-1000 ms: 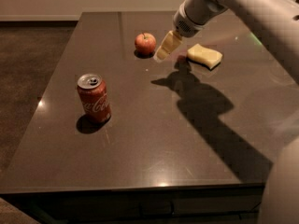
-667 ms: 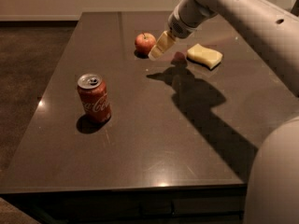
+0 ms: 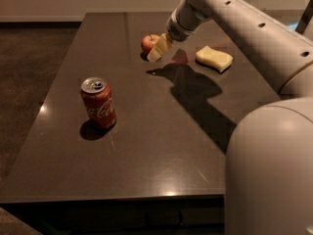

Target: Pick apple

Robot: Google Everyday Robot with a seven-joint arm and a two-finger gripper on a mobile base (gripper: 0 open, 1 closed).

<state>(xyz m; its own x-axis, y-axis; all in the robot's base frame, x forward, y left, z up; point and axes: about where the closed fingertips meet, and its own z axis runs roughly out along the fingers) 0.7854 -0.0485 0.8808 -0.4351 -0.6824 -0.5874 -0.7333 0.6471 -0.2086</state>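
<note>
The hand [image 3: 157, 52] hangs low over the far part of the counter [image 3: 146, 146], angled down from the wrist and held just above the right flank of the apple [image 3: 148, 42]. The pose reads as a side approach meant to bracket the fruit rather than drop on it from above. Whether the hand is released or clenched I cannot tell, and nothing shows the apple lifted: it sits on the counter just to the hand's left, touching it or very nearly so. The arm [image 3: 234, 18] reaches in from the right and crosses above the pale yellow sponge [image 3: 213, 58], which lies to the hand's right, a little apart and clear of the approach. The Coca-Cola can [image 3: 99, 103] stands upright well away from the hand, toward the near left, out of the line of travel. Compared with a second ago, the hand has slid leftward, closing the gap that then lay between it and the apple. The apple, sponge and can sit as before, and the robot's body fills more of the lower right.
</note>
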